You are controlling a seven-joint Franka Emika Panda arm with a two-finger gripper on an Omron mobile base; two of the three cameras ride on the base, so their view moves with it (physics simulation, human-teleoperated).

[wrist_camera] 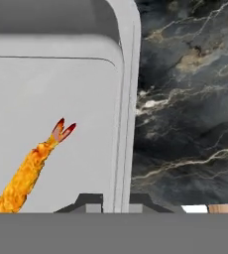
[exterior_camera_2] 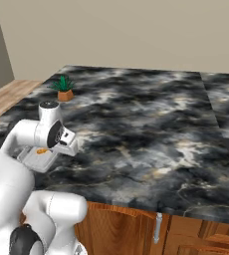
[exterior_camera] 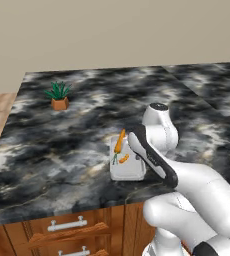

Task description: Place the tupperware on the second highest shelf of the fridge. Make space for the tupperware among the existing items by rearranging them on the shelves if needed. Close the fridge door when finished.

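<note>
Early stage: tupperware point(exterior_camera: 127, 162) lies on the marble surface point(exterior_camera: 87, 135) at lower centre, pincer point(wrist_camera: 117, 204) straddling its rim, clamp state unclear; shelving and door closing remain.

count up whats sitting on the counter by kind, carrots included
tupperware: 1
carrots inside it: 1
fried shrimp inside it: 1
potted plant: 1
total: 4
</note>
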